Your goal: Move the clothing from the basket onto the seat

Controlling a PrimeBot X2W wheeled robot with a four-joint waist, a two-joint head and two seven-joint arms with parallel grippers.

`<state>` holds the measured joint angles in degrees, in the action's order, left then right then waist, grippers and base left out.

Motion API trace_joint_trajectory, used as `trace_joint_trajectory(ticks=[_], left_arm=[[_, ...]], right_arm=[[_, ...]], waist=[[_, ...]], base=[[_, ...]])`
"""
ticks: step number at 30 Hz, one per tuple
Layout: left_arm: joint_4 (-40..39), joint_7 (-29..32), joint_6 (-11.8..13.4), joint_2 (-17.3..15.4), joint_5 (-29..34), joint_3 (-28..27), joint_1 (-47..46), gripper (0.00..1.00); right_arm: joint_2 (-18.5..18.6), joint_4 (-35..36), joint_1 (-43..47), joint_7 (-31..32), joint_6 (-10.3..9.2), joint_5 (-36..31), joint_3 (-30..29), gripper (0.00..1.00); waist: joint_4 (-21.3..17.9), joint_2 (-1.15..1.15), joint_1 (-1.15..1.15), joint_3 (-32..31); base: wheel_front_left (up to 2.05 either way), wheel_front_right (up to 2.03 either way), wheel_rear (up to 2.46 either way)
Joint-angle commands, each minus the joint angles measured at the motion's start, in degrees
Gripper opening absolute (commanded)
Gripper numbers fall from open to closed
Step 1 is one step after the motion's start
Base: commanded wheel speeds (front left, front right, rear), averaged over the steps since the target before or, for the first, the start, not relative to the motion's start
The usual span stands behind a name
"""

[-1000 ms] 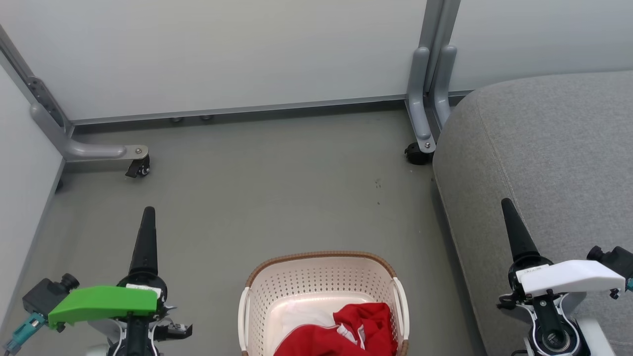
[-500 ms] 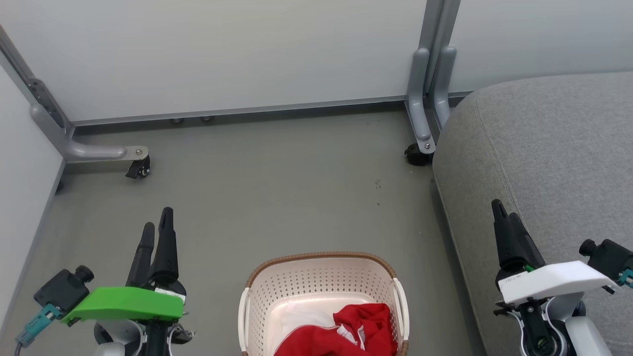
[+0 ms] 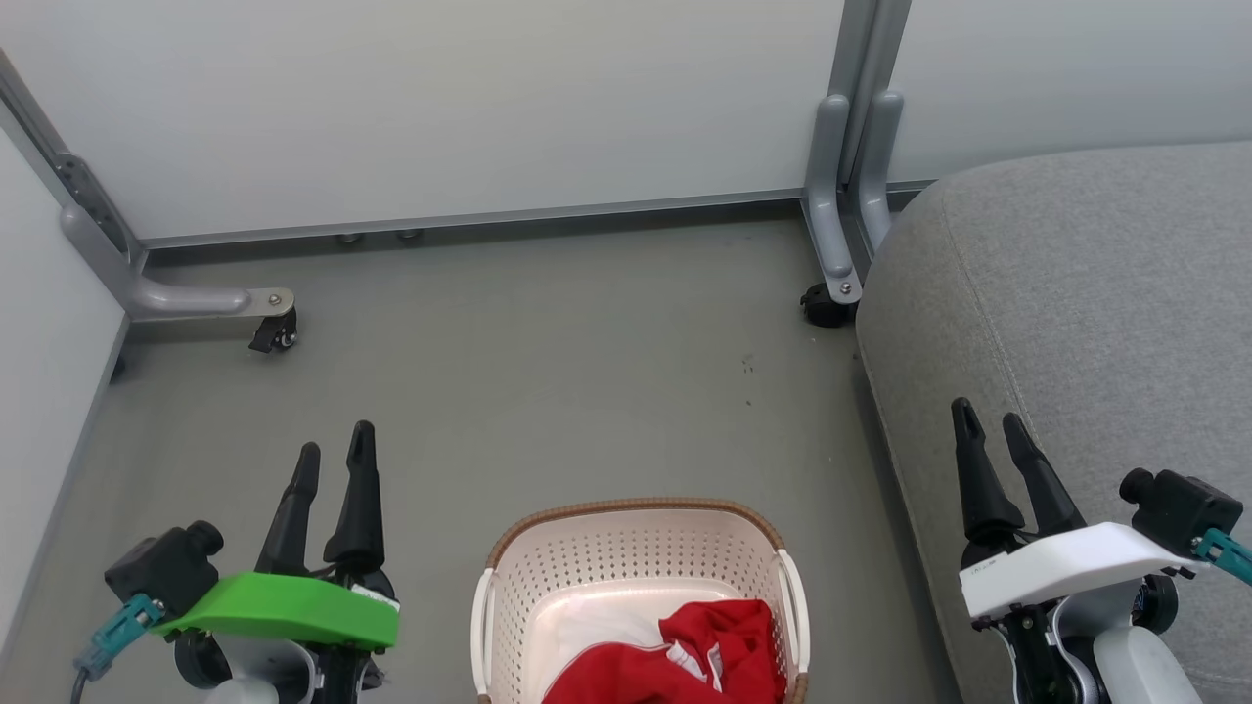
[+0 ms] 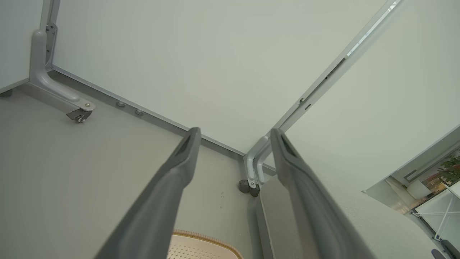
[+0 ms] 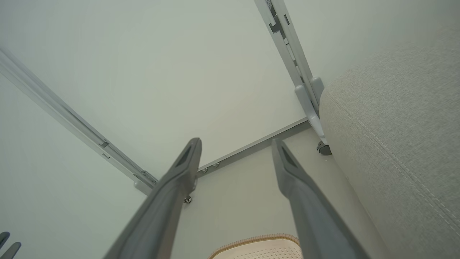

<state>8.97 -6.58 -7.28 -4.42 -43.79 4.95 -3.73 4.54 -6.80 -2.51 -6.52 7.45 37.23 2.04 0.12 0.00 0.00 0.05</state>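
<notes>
The red clothing (image 3: 690, 653) lies heaped in the basket (image 3: 626, 552), between the two grippers and touching neither. The left gripper (image 3: 335, 440) hangs spread and empty off the basket's left side. The right gripper (image 3: 986, 416), likewise spread and empty, hangs over the edge of the grey seat (image 3: 1105, 293).

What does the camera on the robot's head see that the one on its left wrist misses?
Head camera: the red clothing lying in the basket. Left wrist camera: a distant plant beyond the partition. Both: the open left gripper, the basket's rim, the grey seat, the floor and the partition's wheeled foot.
</notes>
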Motion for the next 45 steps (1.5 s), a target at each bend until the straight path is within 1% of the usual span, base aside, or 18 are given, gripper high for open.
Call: trace_joint_trajectory(ticks=[1, 19, 45], left_arm=[[-0.49, -0.57, -0.2, -0.52, 2.19, 0.16, 0.23, 1.0], [1.39, -3.23, -0.24, 0.02, 14.85, 0.75, 0.57, 1.0], [5.38, -6.47, -0.26, 0.76, 28.15, 0.65, 1.02, 1.0]], right_arm=[[0.41, 0.84, 0.25, -0.63, 0.04, -2.32, 0.22, 1.0], [-0.49, 0.21, 1.03, -3.35, 0.04, -15.01, 0.5, 1.0], [-1.1, -0.02, 2.17, -4.3, 0.04, -26.5, 1.34, 1.0]], waist=[[0.01, 0.0, 0.0, -0.01], [0.0, 0.0, 0.0, 0.19], [0.08, 0.0, 0.0, 0.77]], base=[[0.0, 0.0, 0.0], [0.0, 0.0, 0.0], [0.0, 0.0, 0.0]])
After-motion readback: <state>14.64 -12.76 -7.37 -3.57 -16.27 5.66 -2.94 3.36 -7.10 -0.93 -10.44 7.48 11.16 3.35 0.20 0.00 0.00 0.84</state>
